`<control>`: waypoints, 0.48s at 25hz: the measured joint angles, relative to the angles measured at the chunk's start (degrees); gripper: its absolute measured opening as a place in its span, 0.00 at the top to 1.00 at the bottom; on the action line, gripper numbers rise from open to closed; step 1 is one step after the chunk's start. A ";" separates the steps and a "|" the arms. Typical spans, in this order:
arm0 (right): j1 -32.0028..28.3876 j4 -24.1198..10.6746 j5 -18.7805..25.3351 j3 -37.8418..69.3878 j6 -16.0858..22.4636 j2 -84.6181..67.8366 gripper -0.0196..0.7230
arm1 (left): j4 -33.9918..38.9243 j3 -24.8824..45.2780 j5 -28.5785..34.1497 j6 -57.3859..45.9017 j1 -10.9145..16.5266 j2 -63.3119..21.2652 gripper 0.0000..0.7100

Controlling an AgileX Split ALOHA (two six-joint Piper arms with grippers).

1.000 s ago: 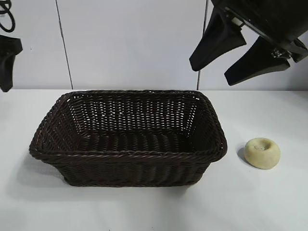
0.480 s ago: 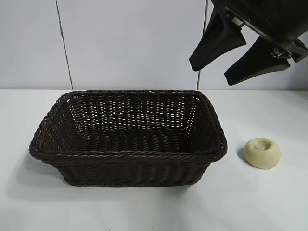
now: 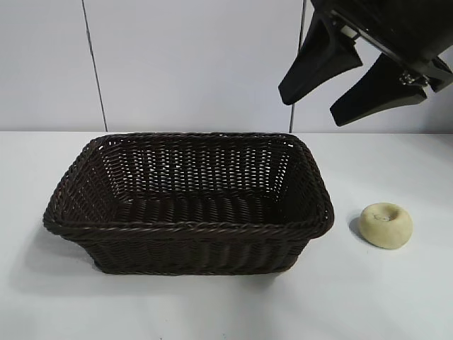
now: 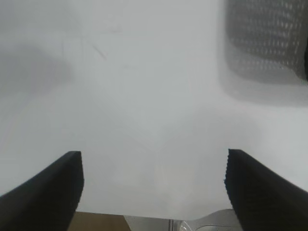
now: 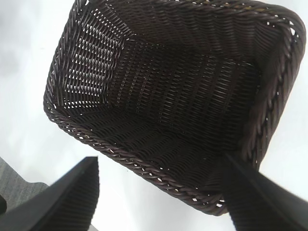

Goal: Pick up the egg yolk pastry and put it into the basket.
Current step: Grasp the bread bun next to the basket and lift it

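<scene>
The egg yolk pastry (image 3: 386, 225), a small round cream-yellow bun with a dimple in its top, lies on the white table to the right of the basket (image 3: 187, 227). The basket is dark brown wicker and holds nothing; it also shows in the right wrist view (image 5: 269, 86). My right gripper (image 3: 309, 108) hangs open and empty high above the basket's back right corner, well above the pastry. In the right wrist view the right gripper (image 5: 159, 192) shows its jaws wide apart. My left gripper (image 4: 154, 187) is open and empty over bare table; it is out of the exterior view.
The white table (image 3: 396, 297) runs to a pale wall (image 3: 191, 64) with a dark vertical seam. In the left wrist view a blurred corner of the basket (image 4: 269, 38) shows far off.
The left arm, seen at the exterior view's left edge one second ago, has gone out of that view. The right gripper, basket and pastry have not moved.
</scene>
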 joint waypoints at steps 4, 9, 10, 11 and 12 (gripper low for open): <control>0.00 0.00 0.04 0.00 0.00 0.00 0.28 | -0.67 8.47 -0.43 0.00 0.00 -11.30 0.17; 0.00 0.00 0.04 0.00 0.00 0.00 0.28 | -0.93 17.28 -2.22 -0.06 0.00 -25.28 0.17; 0.00 0.00 0.04 0.00 0.00 0.00 0.28 | -0.93 18.69 -2.67 -0.12 0.00 -27.66 0.17; 0.00 0.00 0.04 0.00 0.00 0.00 0.28 | -0.93 20.52 -2.96 -0.19 0.00 -30.49 0.17; 0.00 0.00 0.04 0.00 0.00 0.00 0.28 | -0.93 21.73 -3.11 -0.19 0.00 -32.74 0.17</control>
